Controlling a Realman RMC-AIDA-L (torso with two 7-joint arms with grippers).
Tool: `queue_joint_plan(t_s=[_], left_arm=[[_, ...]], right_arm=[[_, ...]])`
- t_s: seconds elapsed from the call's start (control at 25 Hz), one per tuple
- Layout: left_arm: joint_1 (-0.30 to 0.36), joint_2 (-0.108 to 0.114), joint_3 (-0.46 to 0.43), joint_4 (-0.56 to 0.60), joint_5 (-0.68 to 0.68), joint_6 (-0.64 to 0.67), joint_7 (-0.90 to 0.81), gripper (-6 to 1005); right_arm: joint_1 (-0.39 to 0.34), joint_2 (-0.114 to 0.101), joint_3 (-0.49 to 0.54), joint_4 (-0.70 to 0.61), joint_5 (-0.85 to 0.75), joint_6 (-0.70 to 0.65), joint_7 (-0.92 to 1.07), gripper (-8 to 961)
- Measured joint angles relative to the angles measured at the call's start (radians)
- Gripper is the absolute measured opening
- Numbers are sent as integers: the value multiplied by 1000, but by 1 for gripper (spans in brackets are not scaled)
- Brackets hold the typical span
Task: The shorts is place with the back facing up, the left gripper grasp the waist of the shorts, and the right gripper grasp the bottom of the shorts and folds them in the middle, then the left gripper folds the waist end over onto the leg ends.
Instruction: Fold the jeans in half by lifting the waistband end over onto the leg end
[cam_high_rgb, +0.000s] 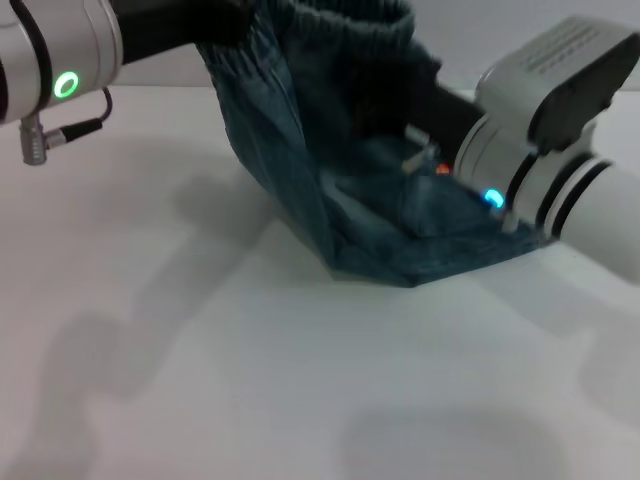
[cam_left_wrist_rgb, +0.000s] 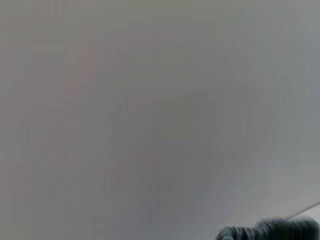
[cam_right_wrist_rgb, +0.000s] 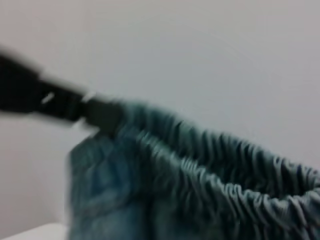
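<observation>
While our left gripper (cam_high_rgb: 215, 30) pinched the waist (cam_high_rgb: 345, 25) at twelve o'clock, the shorts (cam_high_rgb: 340, 170) hung soft and heavy to the table (cam_high_rgb: 200, 380); our right gripper was shut, up by the waist too

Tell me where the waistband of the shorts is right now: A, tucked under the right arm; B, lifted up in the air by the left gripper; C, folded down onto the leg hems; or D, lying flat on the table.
B: the gathered waistband hangs high above the white table, held up by the left gripper, while the lower denim of the shorts rests on the table below the right gripper.
</observation>
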Motion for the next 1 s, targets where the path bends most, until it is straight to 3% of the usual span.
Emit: queue_joint_plan(t_s=[0.32,0.52,0.72,0.84,1.0], left_arm=[[14,2,30,-6,-37,-4,2,89],[14,2,36,-6,-38,-5,2,89],[12,3,29,-4,-38,-8,2,89],[9,3,29,-1,-38,-8,2,89],[1,2,26,5,-35,-8,2,89]], right_arm=[[53,-9,143,-14,-84,1,0,-1],[151,-9,218,-137,-112,6,-7,-1],[203,-9,231,-207,-114,30,-5,-1],[205,2,223,-218,-111,53,-4,-1],[138,13,207,-162,-111,65,-37,0]])
